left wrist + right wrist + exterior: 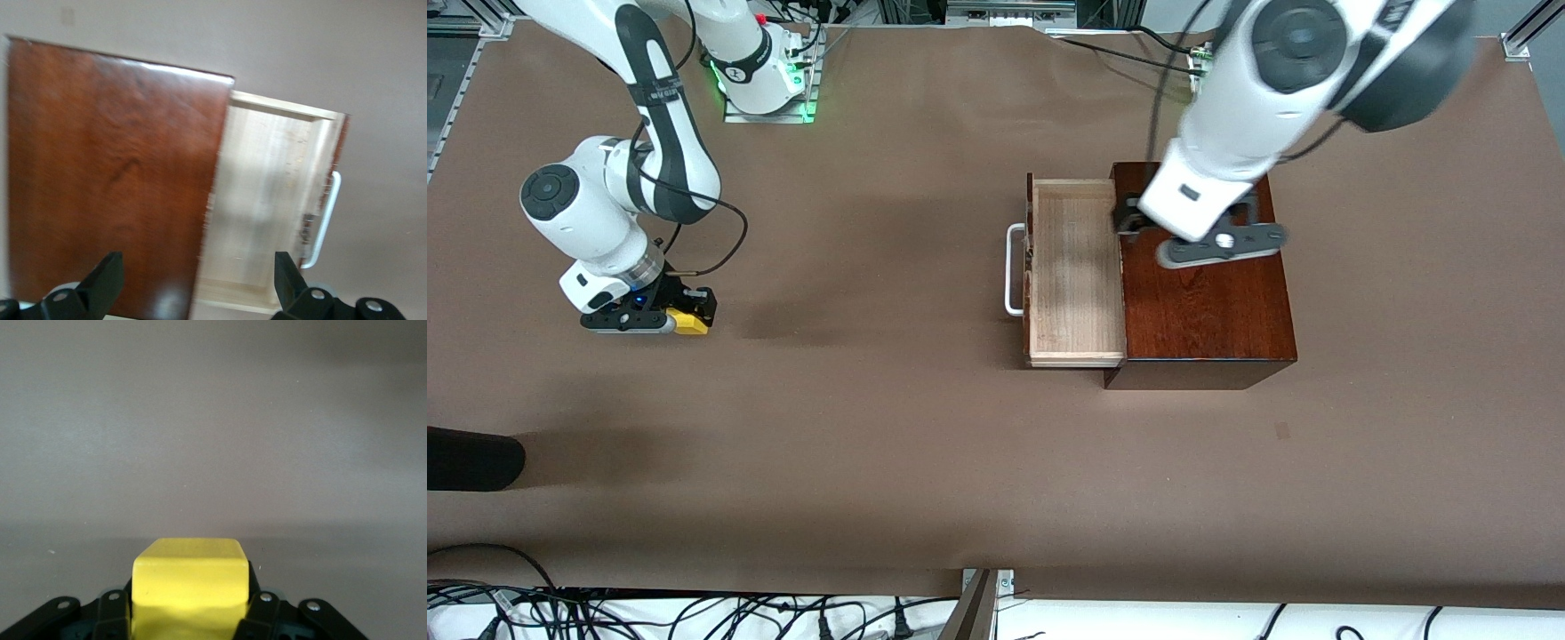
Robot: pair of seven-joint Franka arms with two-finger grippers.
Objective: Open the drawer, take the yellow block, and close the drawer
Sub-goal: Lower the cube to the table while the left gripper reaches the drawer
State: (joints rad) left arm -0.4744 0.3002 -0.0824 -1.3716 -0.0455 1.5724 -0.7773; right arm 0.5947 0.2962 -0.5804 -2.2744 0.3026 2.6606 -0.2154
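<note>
The drawer (1074, 276) stands pulled out of the dark mahogany box (1205, 302), and its pale wooden tray is empty. Its white handle (1014, 271) faces the right arm's end of the table. My left gripper (1152, 227) hangs open and empty over the seam between box and drawer. In the left wrist view it (197, 283) spans the box (113, 167) and the drawer (267, 207). My right gripper (680, 318) is shut on the yellow block (690, 322), low over the bare table near the right arm's end. The block (190, 583) fills the jaws of the right gripper (190, 613).
A black object (471, 458) lies at the table's edge at the right arm's end, nearer to the front camera. Cables (694, 613) run along the front edge. Brown table surface (871, 400) lies between the right gripper and the drawer.
</note>
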